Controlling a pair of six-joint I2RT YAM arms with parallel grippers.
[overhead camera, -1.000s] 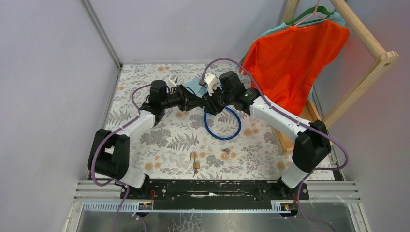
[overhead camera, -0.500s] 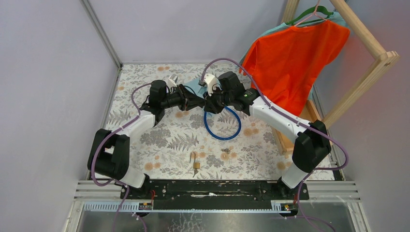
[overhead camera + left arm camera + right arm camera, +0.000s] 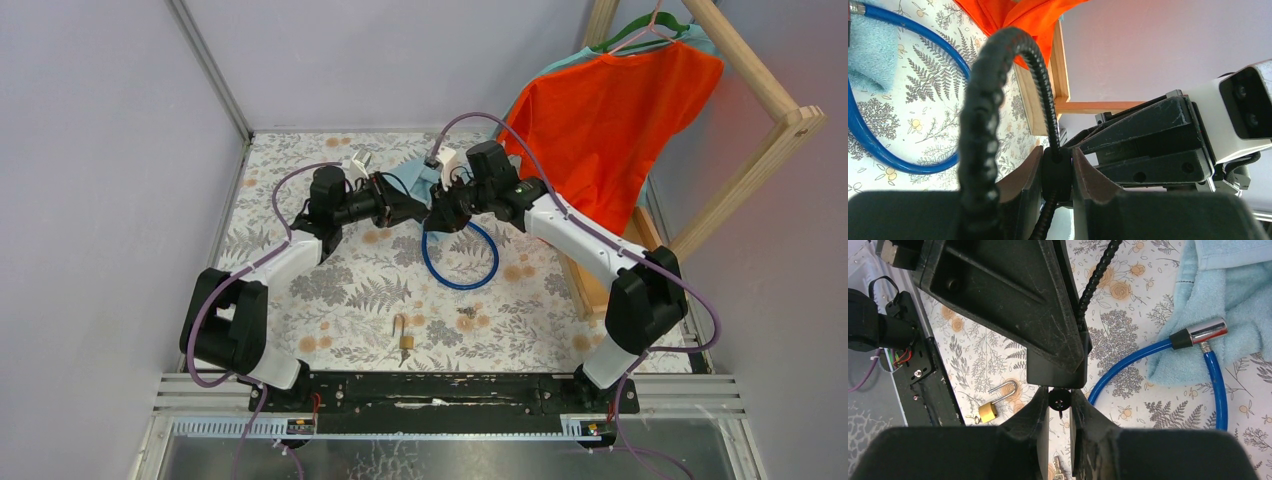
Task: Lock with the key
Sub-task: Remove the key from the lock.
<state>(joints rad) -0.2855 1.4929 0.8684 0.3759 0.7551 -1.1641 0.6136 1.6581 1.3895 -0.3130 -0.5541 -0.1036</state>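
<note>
Left gripper (image 3: 1057, 169): jaws closed down to a narrow gap, clamped on a small black round plug (image 3: 1057, 176). A black ribbed cord (image 3: 979, 100) arcs up from the plug and over the fingers. Right gripper (image 3: 1059, 401): also nearly closed, pads pinching a small black round piece right at the left gripper's tip. It looks like the same plug, but that can't be confirmed. The two grippers meet tip to tip above mid-table, over the far rim of the cable loop.

Near to far on the floral-print table (image 3: 330, 290):
- Small brass padlock (image 3: 406, 342), nearest the arm bases and roughly central, with its shackle pointing to the far side.
- Tiny dark-grey metal key bunch (image 3: 466, 320), flat on the table just right of the padlock and slightly farther out. It sits on the near side of the cable loop, well apart from both grippers, and nothing is touching it.
- Blue cable loop (image 3: 460, 262), mid-table, under the joined grippers.
- Its chrome ferrule (image 3: 1205, 331) rests on the edge of a light-blue towel (image 3: 1233, 285).
- Far right: orange T-shirt (image 3: 600, 110) on a hanger, hung from a wooden rack (image 3: 770, 100).
</note>
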